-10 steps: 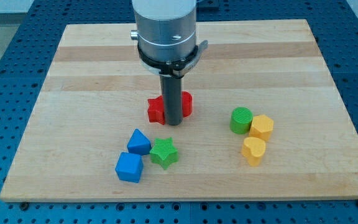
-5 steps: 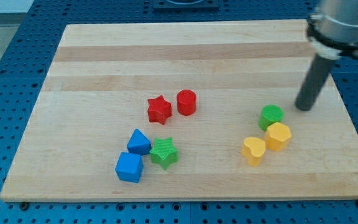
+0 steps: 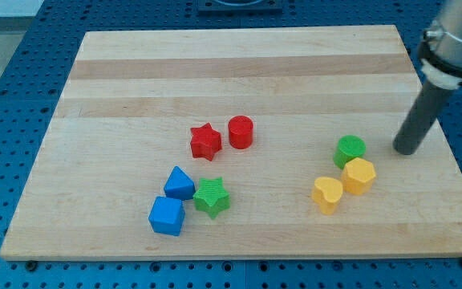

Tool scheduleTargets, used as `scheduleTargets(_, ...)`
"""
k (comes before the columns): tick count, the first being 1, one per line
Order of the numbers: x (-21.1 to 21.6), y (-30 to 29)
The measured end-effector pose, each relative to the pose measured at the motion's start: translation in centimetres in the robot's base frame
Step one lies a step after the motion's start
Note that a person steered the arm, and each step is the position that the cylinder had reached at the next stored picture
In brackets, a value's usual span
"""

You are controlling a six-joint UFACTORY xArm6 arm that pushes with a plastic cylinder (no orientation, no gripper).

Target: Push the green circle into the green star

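Standing clear on the view's right, my tip (image 3: pixel 407 151) has no pincer to open; the green circle (image 3: pixel 350 150) lies leftward, the green star (image 3: pixel 212 197) well beyond, lower left.

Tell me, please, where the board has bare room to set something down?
The wooden board is bare across the view's top, above the red star and red cylinder. It is crowded around the green star and around the green circle, beside my tip.
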State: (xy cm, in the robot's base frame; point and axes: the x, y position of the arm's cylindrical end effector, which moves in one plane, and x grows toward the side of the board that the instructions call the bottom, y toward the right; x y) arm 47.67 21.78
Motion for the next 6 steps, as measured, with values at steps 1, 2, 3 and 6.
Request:
scheduleTargets(1, 0.0, -4.4)
scheduleTargets(2, 0.1, -9.3)
scheduleTargets(3, 0.4, -12.1)
scheduleTargets(6, 0.9, -8.8)
